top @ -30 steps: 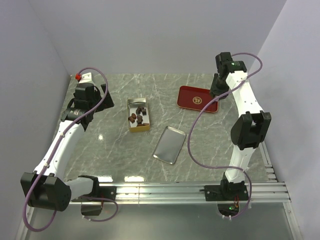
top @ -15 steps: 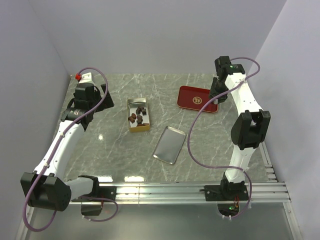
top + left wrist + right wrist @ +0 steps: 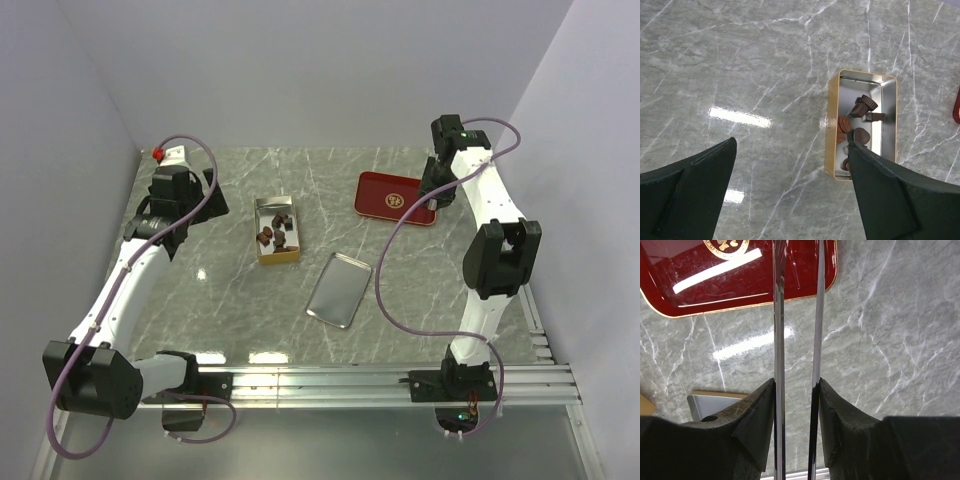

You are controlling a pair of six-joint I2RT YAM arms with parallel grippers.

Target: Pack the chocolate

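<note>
Since the chocolate (image 3: 860, 136) lies inside the gold tin (image 3: 832, 131), left of the table's centre, packing seems nearly done. The left gripper (image 3: 790, 200) hangs to the left of it, spread wide and empty, probably ready to steady the tin. The right gripper (image 3: 796, 315) hovers over the red tray's (image 3: 700, 290) edge near the far right corner, blades narrowly parted with nothing between. The silver lid (image 3: 339, 289) lies mid-table, probably next.
</note>
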